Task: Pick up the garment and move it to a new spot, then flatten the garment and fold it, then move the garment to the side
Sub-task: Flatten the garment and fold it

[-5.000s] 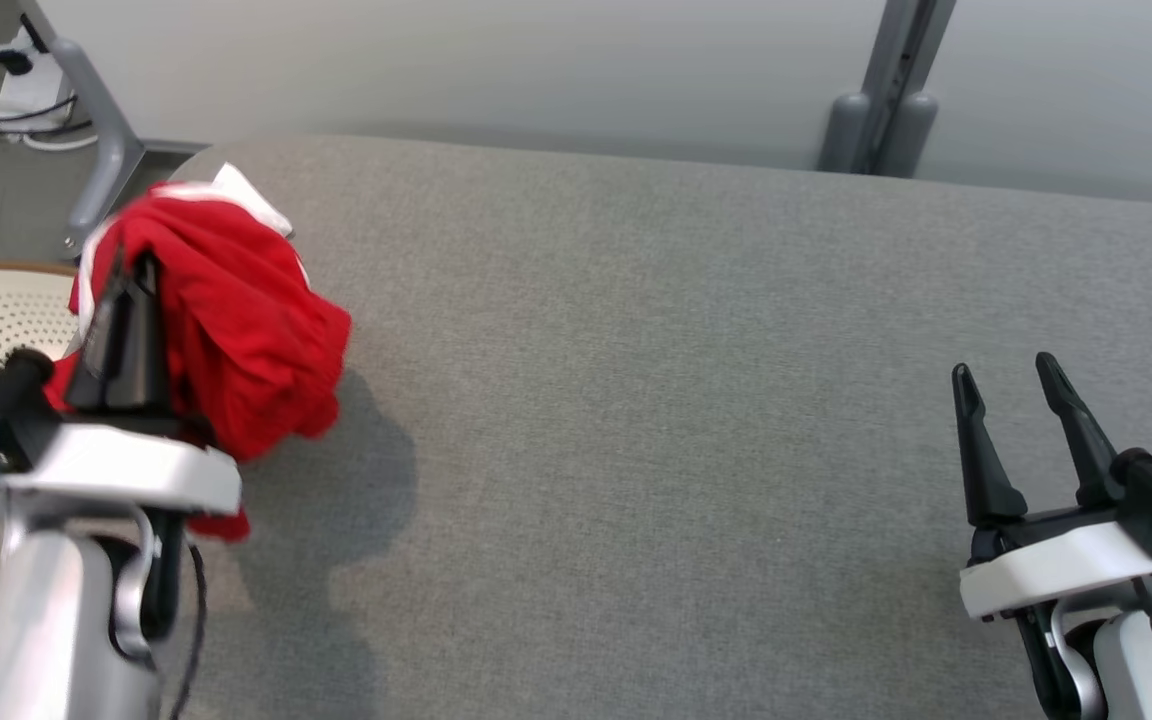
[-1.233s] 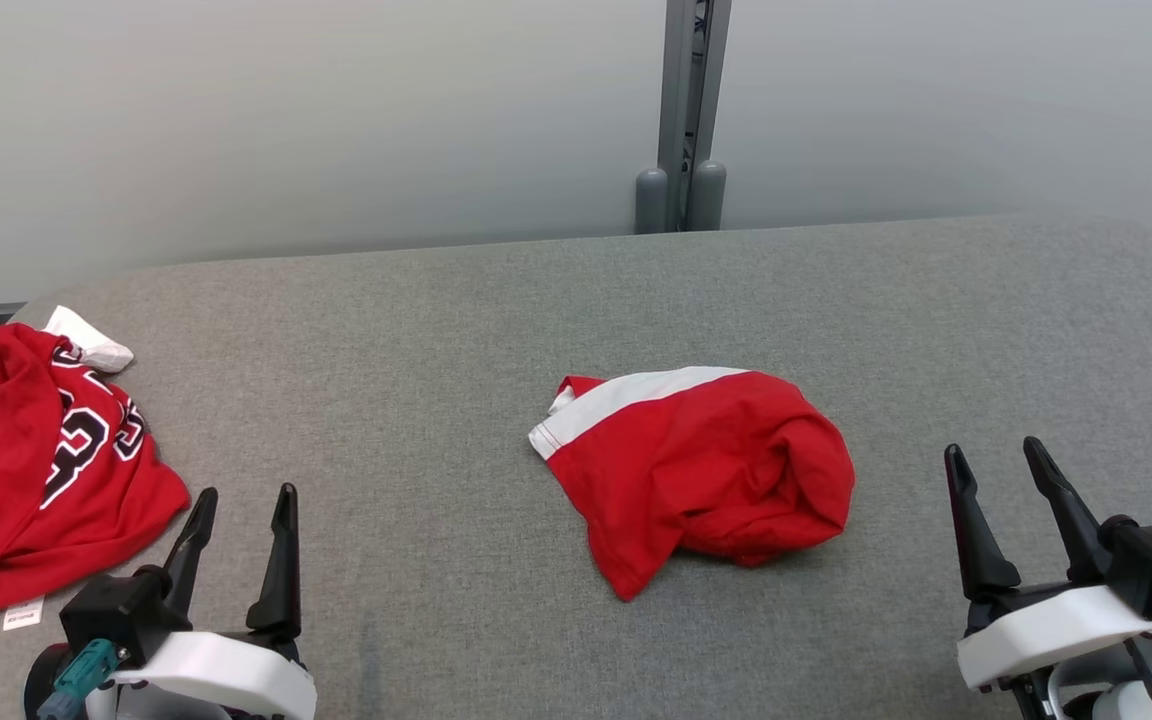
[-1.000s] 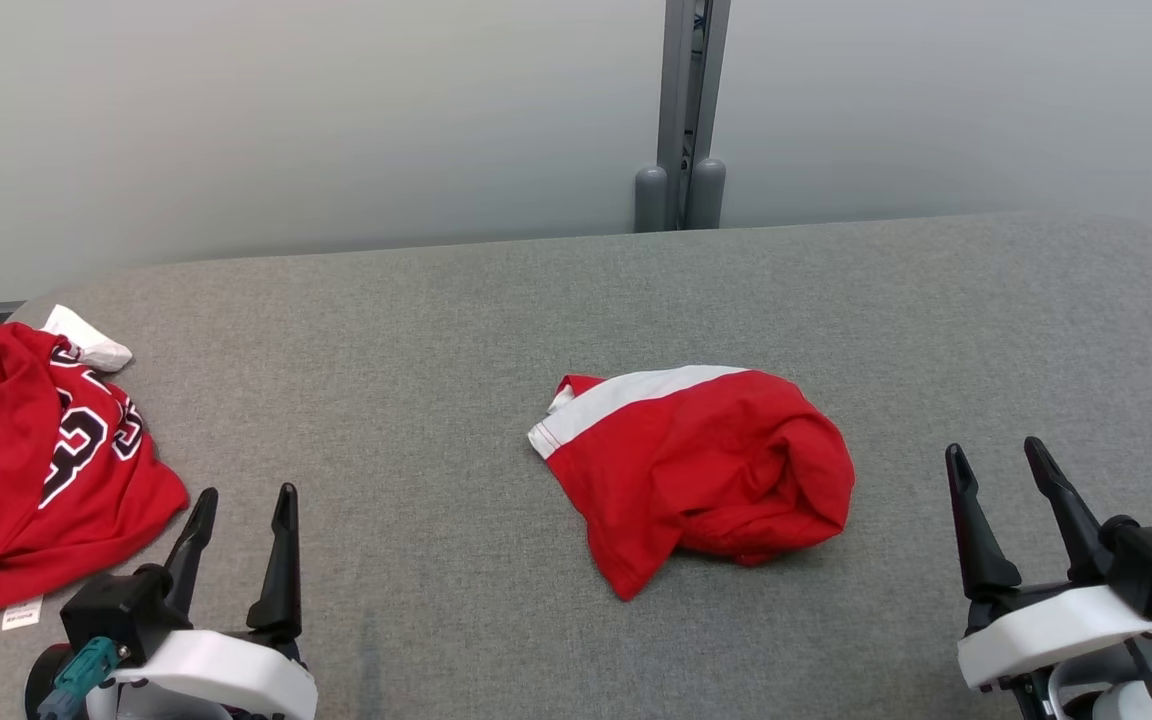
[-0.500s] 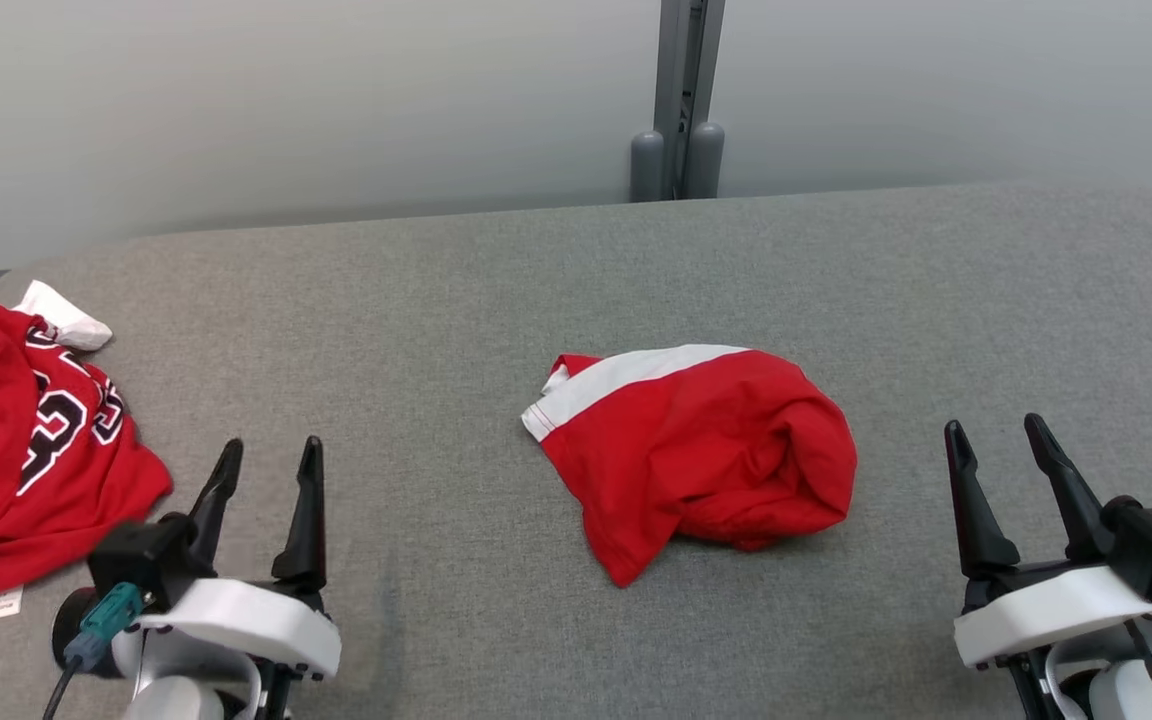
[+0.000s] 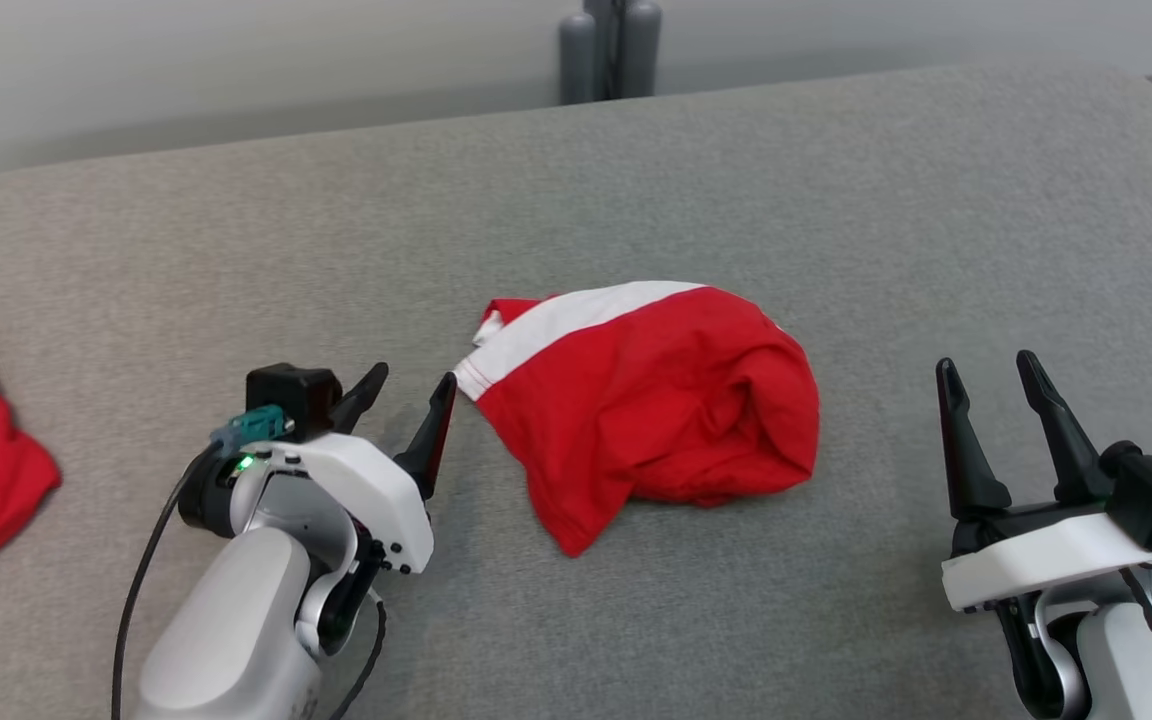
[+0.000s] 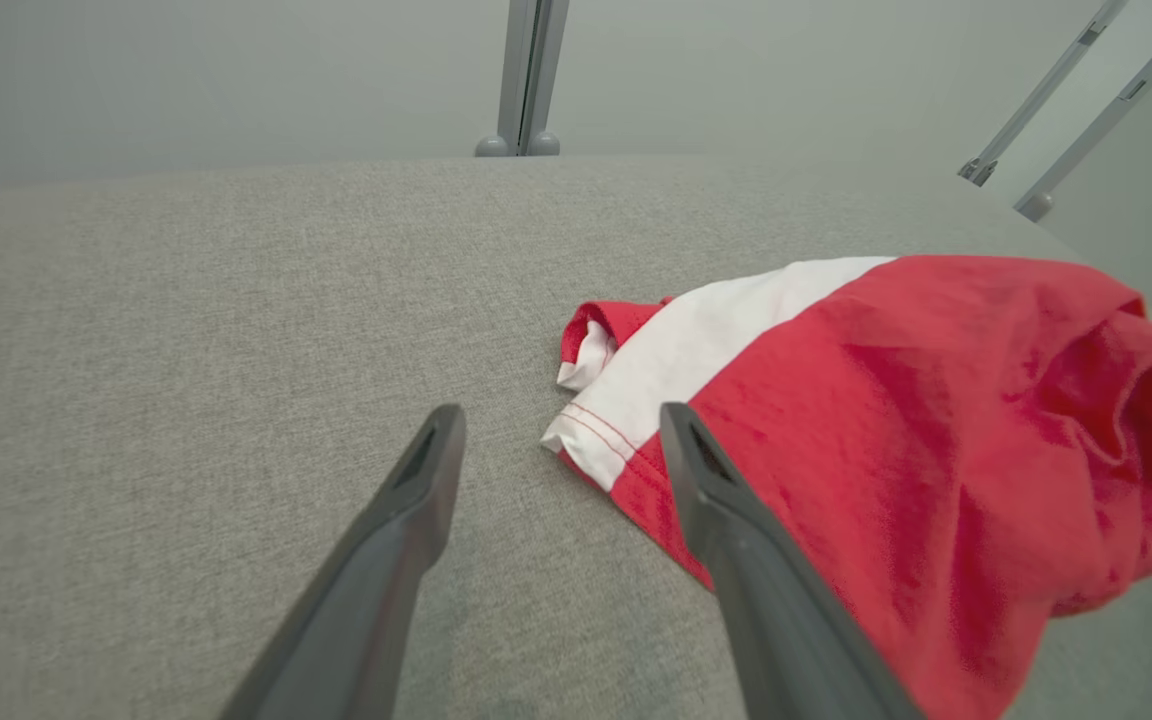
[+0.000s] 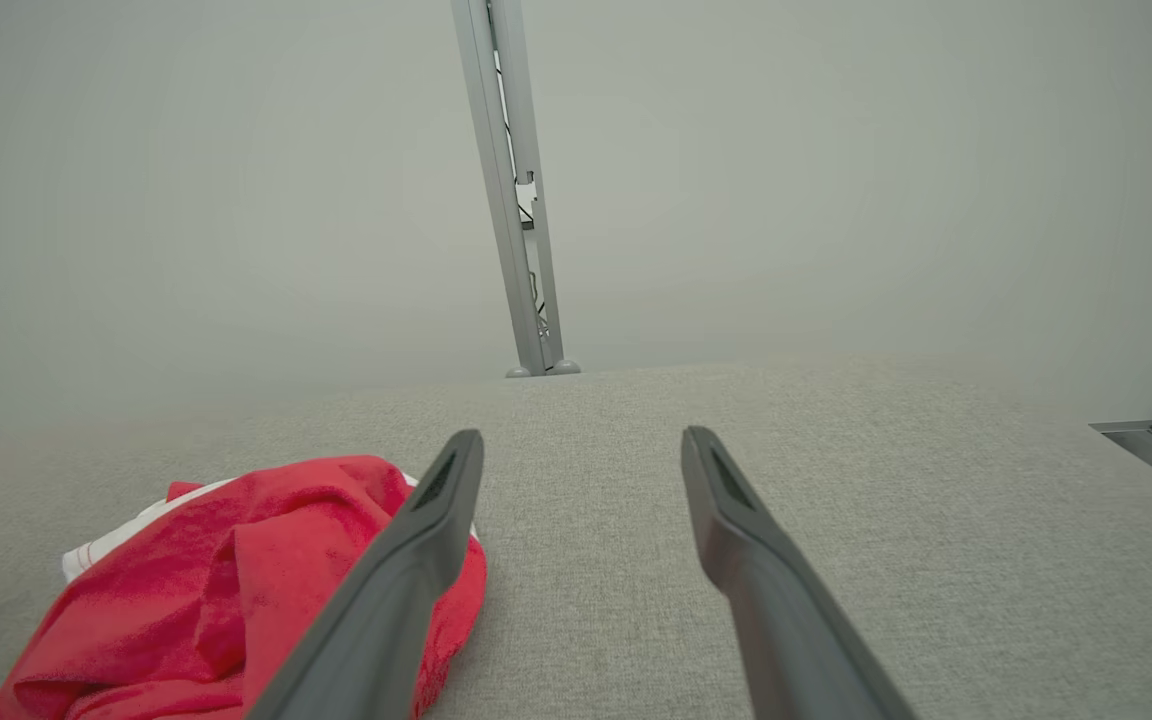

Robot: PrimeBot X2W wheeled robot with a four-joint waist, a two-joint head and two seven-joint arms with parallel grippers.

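Red garment (image 5: 646, 410) lies bunched mid-way across the worktop (image 5: 836, 180). The left gripper (image 5: 416, 376) has its fingers apart, tips just beside the white-banded corner. The right gripper (image 5: 984, 362) also has its fingers apart and sits well clear. Likely risk: pinching several bunched layers at once, so flattening drags a lump.

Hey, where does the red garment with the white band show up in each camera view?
Head view: garment at the centre of the picture.
Left wrist view: garment fills the right half, white band toward the middle.
Right wrist view: garment in the lower left corner.
Shared landmark: grey post, upper centre in all three.
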